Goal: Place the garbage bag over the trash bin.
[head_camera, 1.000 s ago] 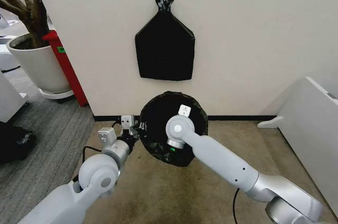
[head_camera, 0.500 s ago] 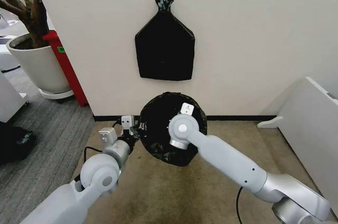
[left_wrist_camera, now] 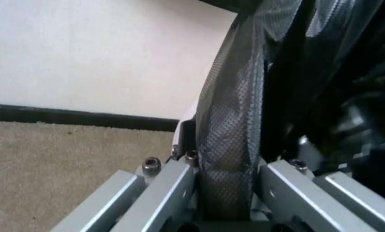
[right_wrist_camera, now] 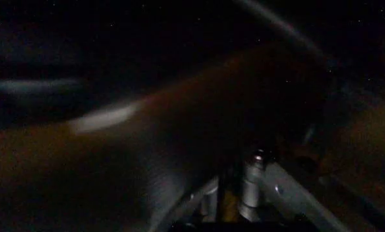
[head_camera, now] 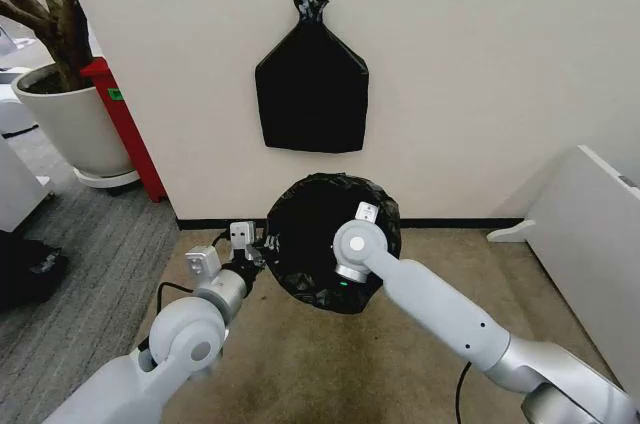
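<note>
The garbage bag [head_camera: 318, 244] is a shiny black crinkly bag, puffed out round, on the floor right by the wall [head_camera: 470, 64]. It covers the trash bin so well that the bin cannot be seen. The left gripper [left_wrist_camera: 228, 186] is at the side of the bag that is nearer the plant pot [head_camera: 72, 119]. Its two metal fingers [left_wrist_camera: 173, 186] pinch a fold of the bag's edge between them. The right gripper [head_camera: 352, 269] reaches down into the bag from above, on the side farther from the pot. It is dark in there, but its fingers are shut. Up on the wall, above the bag, hangs a flat black bundle [head_camera: 311, 94] with a knot on top.
</note>
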Available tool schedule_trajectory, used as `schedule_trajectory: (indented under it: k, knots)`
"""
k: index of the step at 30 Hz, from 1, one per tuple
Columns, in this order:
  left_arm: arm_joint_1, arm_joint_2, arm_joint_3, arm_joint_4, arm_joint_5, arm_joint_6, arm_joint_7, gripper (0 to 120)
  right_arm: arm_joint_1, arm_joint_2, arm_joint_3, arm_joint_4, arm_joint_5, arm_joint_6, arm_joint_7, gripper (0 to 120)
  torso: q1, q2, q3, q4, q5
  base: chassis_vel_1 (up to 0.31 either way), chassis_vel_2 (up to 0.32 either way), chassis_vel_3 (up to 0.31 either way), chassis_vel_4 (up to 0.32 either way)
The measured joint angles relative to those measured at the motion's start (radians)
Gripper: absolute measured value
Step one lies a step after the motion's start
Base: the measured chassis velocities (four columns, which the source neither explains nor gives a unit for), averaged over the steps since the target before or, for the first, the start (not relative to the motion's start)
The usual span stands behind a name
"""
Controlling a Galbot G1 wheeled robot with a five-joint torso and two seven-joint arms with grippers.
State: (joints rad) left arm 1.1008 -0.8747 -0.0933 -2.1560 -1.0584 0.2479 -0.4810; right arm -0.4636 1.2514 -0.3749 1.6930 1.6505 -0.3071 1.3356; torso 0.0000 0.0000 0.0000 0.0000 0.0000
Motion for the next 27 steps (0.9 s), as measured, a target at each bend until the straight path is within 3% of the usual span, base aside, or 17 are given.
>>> schedule_trajectory:
  k: [7, 20, 27]
  knots:
    - [-0.006, -0.008, 0.005, 0.007, 0.006, 0.002, 0.000, 0, 0.031, 0.011, -0.055, 0.059, 0.060, 0.014, 0.018, 0, 0.000, 0.000, 0.000, 0.0001, -0.0002, 0.000, 0.000, 0.000, 0.000]
    - [-0.009, 0.001, 0.000, -0.010, 0.000, 0.003, -0.001, 0, -0.013, 0.068, -0.085, -0.052, -0.014, -0.005, 0.005, 0, 0.000, 0.000, 0.000, 0.0001, 0.0000, 0.000, 0.000, 0.000, 0.000]
    - [-0.019, -0.002, -0.001, 0.007, 0.000, 0.003, -0.001, 0, 0.056, 0.019, -0.118, 0.100, 0.064, 0.042, 0.056, 0, 0.000, 0.000, 0.000, -0.0001, -0.0001, 0.000, 0.000, 0.000, 0.000]
